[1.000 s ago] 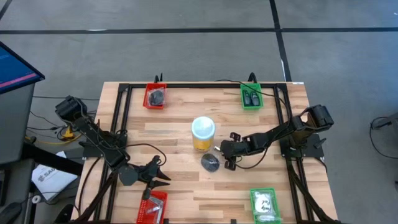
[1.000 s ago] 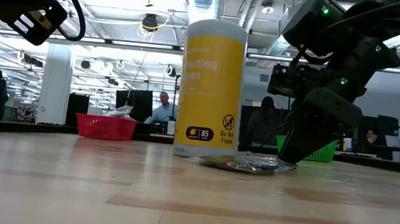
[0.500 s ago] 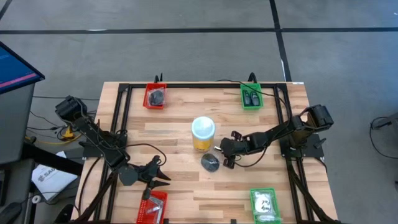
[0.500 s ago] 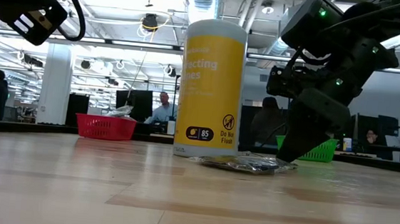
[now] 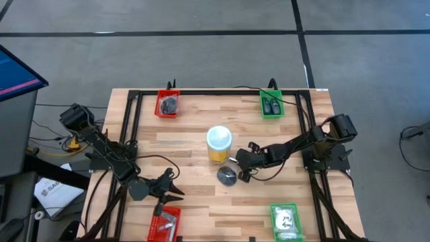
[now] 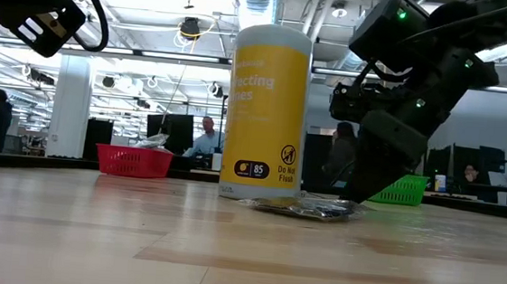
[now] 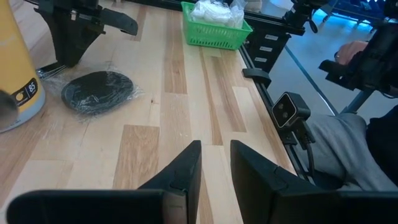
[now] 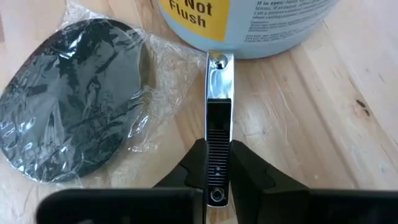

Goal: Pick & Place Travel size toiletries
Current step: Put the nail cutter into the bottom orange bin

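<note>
Right claw (image 8: 217, 163) is pinched on a silvery clipper (image 8: 218, 118) at desk center, beside the yellow jar (image 5: 219, 144) and a wrapped black disc (image 5: 227, 175). Left claw (image 7: 214, 163) hangs narrow at lower left. Red trays: black piece upper left (image 5: 167, 104), bits bottom (image 5: 164, 224); green trays: dark bottles upper right (image 5: 271, 104), packets bottom right (image 5: 286, 221).

A pale wooden desk (image 5: 195, 144) was seen mid-frame. Red trays (image 5: 167, 103) (image 5: 165, 224) and green trays (image 5: 271, 104) (image 5: 285, 220) were set at its corners; a yellow jar (image 5: 220, 144), a wrapped black disc (image 5: 227, 175) and a silvery clipper (image 8: 218, 124) lay centrally.
</note>
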